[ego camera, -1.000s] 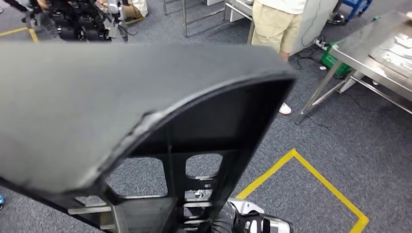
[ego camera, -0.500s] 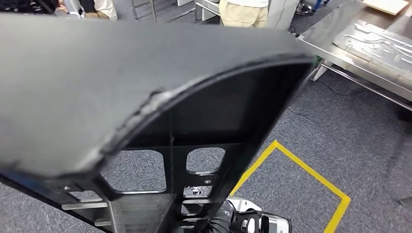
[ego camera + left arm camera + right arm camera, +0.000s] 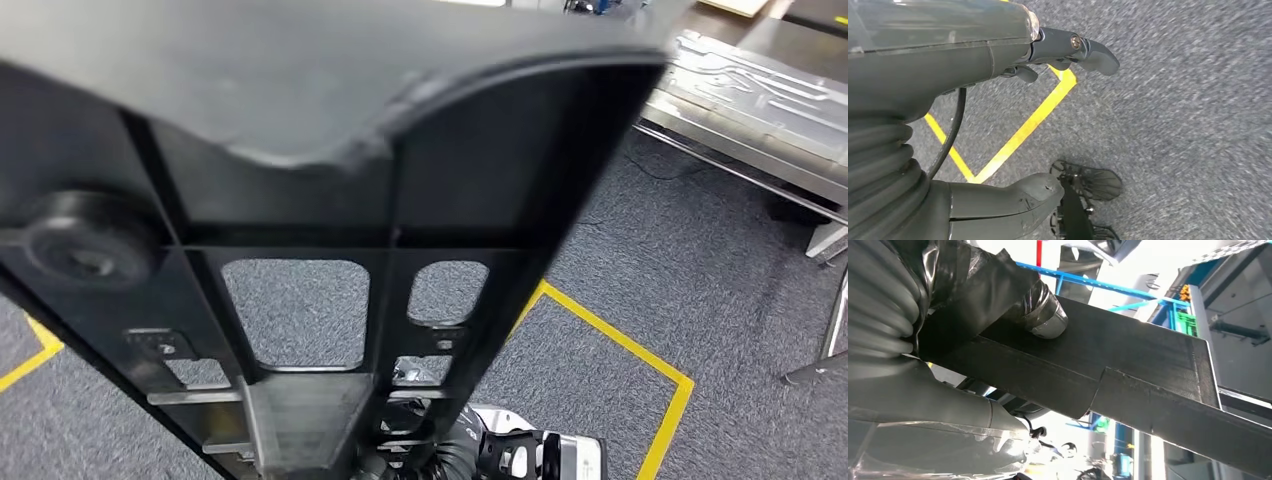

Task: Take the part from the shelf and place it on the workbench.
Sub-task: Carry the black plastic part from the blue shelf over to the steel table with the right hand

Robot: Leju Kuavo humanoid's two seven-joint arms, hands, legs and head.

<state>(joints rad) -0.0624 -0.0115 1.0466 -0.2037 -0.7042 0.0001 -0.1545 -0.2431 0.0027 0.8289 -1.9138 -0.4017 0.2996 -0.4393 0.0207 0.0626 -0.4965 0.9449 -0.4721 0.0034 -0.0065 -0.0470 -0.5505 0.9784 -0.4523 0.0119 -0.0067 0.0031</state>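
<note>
In the head view, the matte black ribbed part [image 3: 330, 190] with cut-out windows loomed above grey carpet, a steel bench [image 3: 745, 110] beyond. Left wrist view: the left robot hand [image 3: 998, 100] hung spread, holding nothing. Right wrist view: the right robot hand [image 3: 973, 315] gripped the part's flat panel.

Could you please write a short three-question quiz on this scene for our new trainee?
1. True or false: the black part rests on the workbench.
2. Which hand grips the part? A) left hand B) right hand C) both
3. Fill in: the lines marked on the grey carpet are ____.

Key:
1. False; it is held up in the air, short of the workbench.
2. B; the right hand grips it, while the left hand hangs open above the carpet.
3. Yellow.
</note>
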